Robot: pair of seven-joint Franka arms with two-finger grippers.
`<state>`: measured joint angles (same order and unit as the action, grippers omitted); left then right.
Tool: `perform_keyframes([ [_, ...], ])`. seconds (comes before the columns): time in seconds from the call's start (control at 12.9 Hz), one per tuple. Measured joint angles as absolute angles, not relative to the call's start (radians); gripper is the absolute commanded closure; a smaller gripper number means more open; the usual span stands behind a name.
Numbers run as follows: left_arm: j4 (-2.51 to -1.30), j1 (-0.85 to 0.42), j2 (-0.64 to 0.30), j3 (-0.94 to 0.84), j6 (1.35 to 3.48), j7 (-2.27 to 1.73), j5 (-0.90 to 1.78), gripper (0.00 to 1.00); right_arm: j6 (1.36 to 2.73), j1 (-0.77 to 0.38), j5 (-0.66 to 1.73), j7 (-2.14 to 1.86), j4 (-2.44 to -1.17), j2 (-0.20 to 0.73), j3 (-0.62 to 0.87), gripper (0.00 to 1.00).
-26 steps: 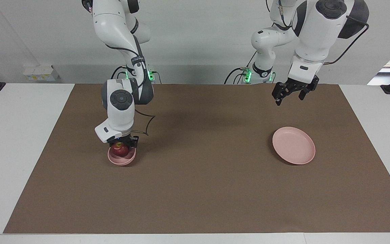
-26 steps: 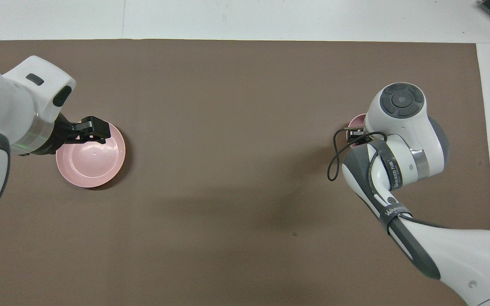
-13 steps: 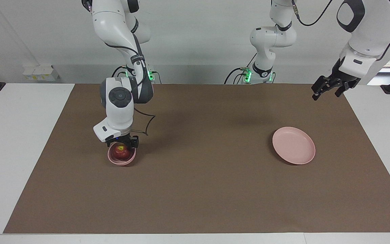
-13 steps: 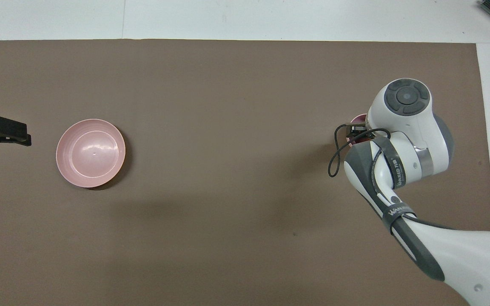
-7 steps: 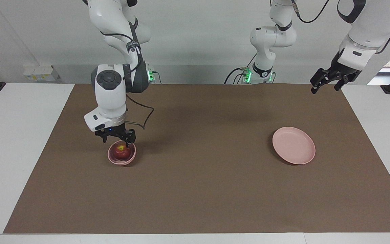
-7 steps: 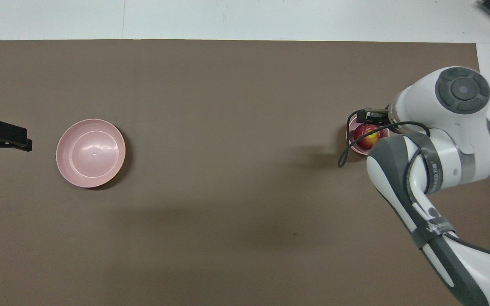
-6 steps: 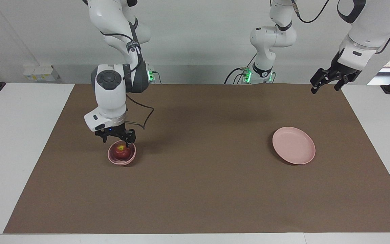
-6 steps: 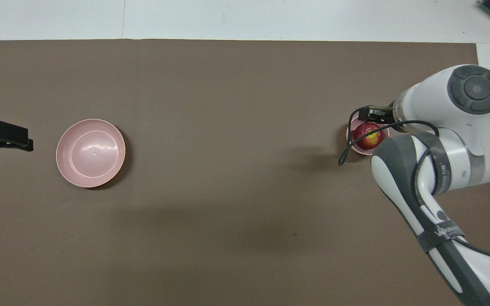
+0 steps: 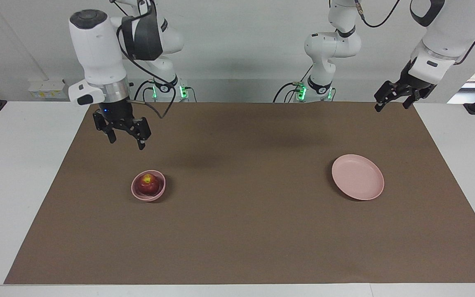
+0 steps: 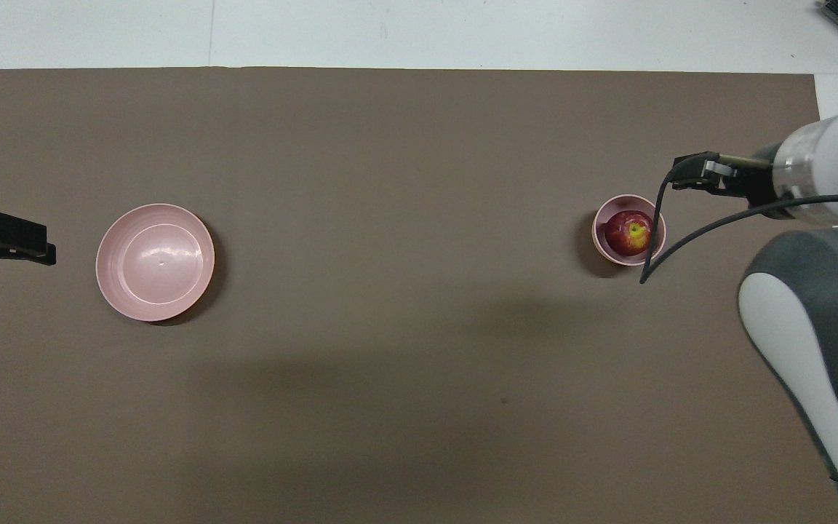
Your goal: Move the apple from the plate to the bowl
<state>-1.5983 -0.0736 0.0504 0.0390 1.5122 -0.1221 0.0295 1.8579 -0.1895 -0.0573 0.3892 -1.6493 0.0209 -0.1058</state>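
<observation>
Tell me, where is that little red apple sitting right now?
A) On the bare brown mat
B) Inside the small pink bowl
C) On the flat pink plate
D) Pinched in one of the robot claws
B: the apple rests inside the bowl, while the plate holds nothing and the right gripper hangs open above the mat.

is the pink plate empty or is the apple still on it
Empty. The plate shows only bare pink surface in both views, while the apple sits inside the bowl toward the right arm's end of the table.

Apple [image 9: 147, 184] in bowl [image 9: 158, 192]; plate [image 9: 358, 177] well apart.
</observation>
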Motion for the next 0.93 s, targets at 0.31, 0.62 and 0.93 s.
perform_keyframes([
  [0.31, -1.598, -0.074, 0.053, 0.036, 1.5, -0.122, 0.031, 0.0, 1.663, -0.171, -0.037, 0.389, -1.535, 0.018, -0.106, 0.0],
  [0.62, -1.598, -0.071, 0.054, 0.053, 1.5, -0.122, 0.031, 0.0, 1.594, -0.164, -0.022, 0.389, -1.481, 0.028, -0.102, 0.0],
  [0.93, -1.598, -0.063, 0.056, 0.063, 1.5, -0.122, 0.031, 0.0, 1.466, -0.009, -0.022, 0.389, -1.396, 0.028, 0.057, 0.0],
])
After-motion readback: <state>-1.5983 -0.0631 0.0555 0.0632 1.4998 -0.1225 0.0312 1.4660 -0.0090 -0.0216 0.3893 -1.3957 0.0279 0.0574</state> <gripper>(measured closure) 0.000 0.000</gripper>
